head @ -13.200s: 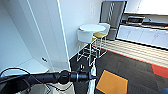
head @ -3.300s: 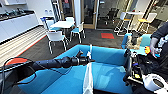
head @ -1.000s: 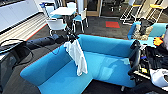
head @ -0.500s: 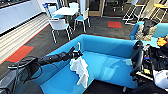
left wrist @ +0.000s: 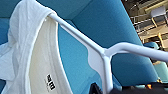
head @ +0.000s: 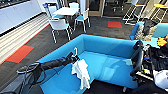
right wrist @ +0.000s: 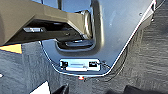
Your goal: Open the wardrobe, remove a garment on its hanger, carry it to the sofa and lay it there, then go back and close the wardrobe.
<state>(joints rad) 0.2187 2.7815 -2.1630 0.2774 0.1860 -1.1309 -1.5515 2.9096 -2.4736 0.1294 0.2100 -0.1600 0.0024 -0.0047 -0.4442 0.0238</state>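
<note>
White shirt (head: 81, 72) droops from its hanger (head: 75, 51), which the left gripper (head: 74, 58) clamps near the hook (so the cloth hangs free), held out over the blue sofa (head: 110, 63) seat, ready for laying down.

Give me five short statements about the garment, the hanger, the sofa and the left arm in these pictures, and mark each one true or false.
1. The white garment hangs from a whitish hanger held up at the left gripper. True.
2. The garment lies flat and spread out on the seat of the sofa. False: it hangs off the hanger, draping down over the sofa's front part.
3. The sofa is bright turquoise-blue with a curved back. True.
4. The garment is a maroon jacket with striped cuffs. False: it is plain white.
5. White chairs stand round a table on the far side of the sofa. True.
</note>
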